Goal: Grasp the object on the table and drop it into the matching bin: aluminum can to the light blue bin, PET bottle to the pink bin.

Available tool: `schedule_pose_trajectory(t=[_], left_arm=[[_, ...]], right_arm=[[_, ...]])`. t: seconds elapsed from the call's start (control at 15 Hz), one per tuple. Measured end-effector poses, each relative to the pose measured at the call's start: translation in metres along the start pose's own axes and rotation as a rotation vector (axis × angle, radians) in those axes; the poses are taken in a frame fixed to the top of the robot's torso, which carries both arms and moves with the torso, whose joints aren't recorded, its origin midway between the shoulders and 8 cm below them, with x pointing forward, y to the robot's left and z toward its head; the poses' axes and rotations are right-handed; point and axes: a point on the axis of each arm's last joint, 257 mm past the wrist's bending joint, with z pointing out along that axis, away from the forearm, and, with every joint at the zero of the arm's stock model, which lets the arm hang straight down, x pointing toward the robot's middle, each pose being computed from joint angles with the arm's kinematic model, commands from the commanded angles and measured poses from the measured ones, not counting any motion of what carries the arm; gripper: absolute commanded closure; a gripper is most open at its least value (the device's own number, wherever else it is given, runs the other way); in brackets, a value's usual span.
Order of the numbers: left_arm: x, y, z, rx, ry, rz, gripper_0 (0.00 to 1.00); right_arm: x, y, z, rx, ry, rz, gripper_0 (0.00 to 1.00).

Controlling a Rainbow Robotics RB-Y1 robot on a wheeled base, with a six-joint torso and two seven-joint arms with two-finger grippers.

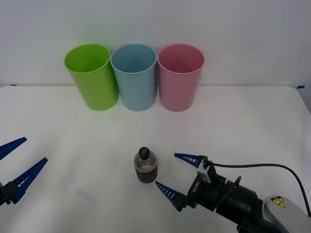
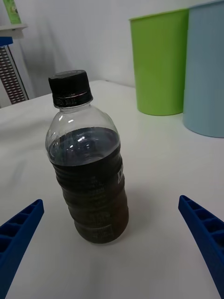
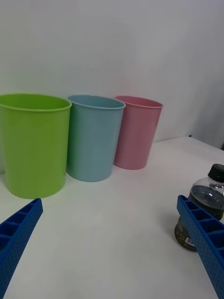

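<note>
Right gripper (image 1: 177,174) hovers above the white bench (image 1: 252,126), fingers (image 2: 205,233) wide apart w/ nothing between them, aimed at the PET bottle (image 1: 145,166), which stands upright just beside the tips; best approach imo is to slide fwd till the ribbed dark body sits between both fingers, then close below the shoulder, not on the black cap (image 2: 70,87). Left gripper (image 1: 14,167) waits near the bench's left edge, fingers also apart. Farther back stand lime green bin (image 1: 91,75), light blue bin (image 1: 134,76) and pink bin (image 1: 179,76), side by side, the pink bin being the target; bottle's label text too small to read, and there's a yellow warning sticker (image 1: 277,200) on the right arm.
</note>
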Motion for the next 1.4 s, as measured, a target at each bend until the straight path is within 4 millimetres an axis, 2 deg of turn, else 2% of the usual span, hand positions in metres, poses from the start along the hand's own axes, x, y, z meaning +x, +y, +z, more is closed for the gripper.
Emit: schedule_pose_trajectory(t=[0.6,1.0,1.4], left_arm=[[0.0,0.0,0.0,0.0,0.0,0.0,0.0],[0.0,0.0,0.0,0.0,0.0,0.0,0.0],[0.0,0.0,0.0,0.0,0.0,0.0,0.0]], right_arm=[[-0.001,0.016,0.039,0.045,0.008,-0.004,0.0],[0.008,0.014,0.069,0.061,0.022,-0.003,0.0],[0.01,0.018,0.081,0.079,0.024,-0.005,0.0]])
